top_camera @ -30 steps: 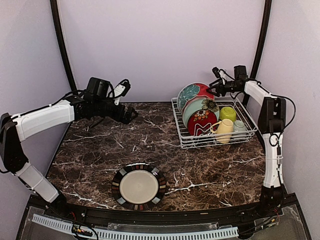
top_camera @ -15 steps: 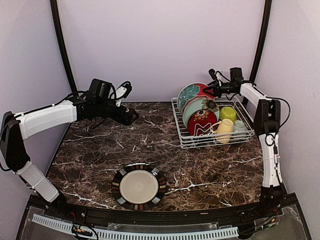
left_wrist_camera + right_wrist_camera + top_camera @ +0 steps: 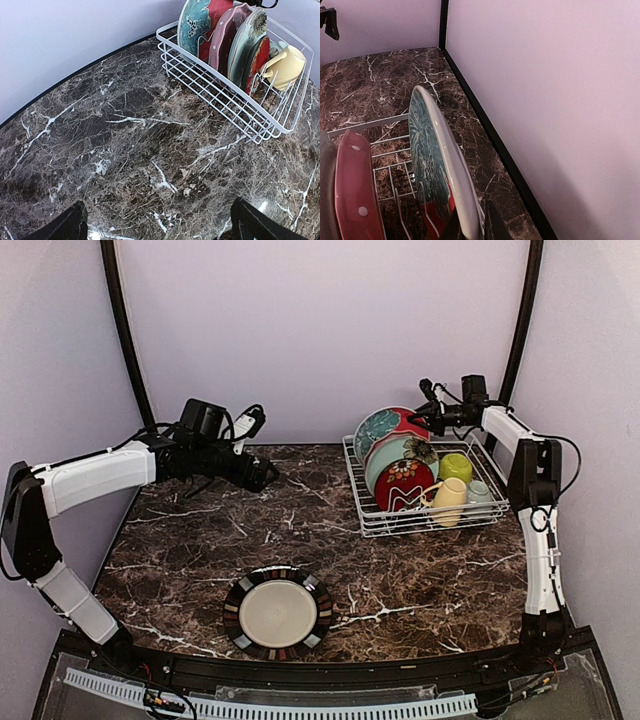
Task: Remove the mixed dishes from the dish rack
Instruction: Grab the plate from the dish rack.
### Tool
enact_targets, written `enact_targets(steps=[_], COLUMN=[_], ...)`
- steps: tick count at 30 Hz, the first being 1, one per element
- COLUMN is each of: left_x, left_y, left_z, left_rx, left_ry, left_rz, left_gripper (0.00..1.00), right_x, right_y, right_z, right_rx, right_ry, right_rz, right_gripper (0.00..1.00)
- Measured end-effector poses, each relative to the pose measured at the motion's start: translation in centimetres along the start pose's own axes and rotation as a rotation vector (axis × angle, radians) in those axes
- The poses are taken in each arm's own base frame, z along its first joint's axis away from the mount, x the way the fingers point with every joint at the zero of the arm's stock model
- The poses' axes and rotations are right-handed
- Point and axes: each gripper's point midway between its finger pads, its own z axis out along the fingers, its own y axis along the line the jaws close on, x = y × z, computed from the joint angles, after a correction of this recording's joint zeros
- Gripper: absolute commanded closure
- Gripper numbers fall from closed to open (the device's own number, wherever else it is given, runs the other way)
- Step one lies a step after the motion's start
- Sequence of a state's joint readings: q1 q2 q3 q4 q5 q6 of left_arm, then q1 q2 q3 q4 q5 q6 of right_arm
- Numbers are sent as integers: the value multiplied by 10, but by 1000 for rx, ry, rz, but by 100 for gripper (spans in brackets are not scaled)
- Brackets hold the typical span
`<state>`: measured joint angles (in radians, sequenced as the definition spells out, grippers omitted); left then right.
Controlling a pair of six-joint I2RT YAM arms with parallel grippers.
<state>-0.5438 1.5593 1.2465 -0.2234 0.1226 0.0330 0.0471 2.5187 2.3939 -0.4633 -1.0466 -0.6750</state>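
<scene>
The teal-flowered red plate (image 3: 425, 155) is gripped at its rim by the right end effector (image 3: 471, 222); the left end effector (image 3: 157, 212) is spread open.

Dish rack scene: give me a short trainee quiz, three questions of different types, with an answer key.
1. True or false: the black-rimmed cream plate lies flat on the dark marble table, outside the white wire dish rack.
2. Which dish is the right gripper pinching by its rim?
A. pale yellow mug
B. red plate with teal flower
C. lime-green bowl
3. Fill in the blank: the left gripper, hovering over the table, has its jaws ____.
Key: 1 true; 2 B; 3 open.
</scene>
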Motion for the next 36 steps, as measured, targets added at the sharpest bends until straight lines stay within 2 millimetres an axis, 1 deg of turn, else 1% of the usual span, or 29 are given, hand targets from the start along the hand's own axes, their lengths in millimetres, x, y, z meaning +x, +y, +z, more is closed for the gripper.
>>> enact_targets(steps=[4,12,18,22,28,30,33,36], left_x=[0,-2,-5,-10,-15,-16,-20,-24], left_y=[-1,-3,-5,-8,-11,-12,-13,-14], left_z=[0,0,-4,-10,-15,-18,-22,-26], left_rx=[8,20,29,39,56,60,64,67], left_ry=[-2,-7,-18,-36,-57,-63,-77,-90], left_rz=[0,-3,-10,-14,-14,-17,-30,-39], left_gripper=[1,1,1,1,1,1,1,1], right_x=[-2,-17,-28,-46,-88,-102,-118,-130], right_y=[2,15,19,17,19,29,44,52], right_z=[0,2,-4,-15,-39,-45,-51,-54], right_rx=[4,30,77,115,177,175,176,208], right_ry=[14,82,134,145,132,118,101,81], right_rz=[-33,-141,-213,-251,-312,-301,-288,-271], right_gripper=[100,100,100,100,100,100,100,100])
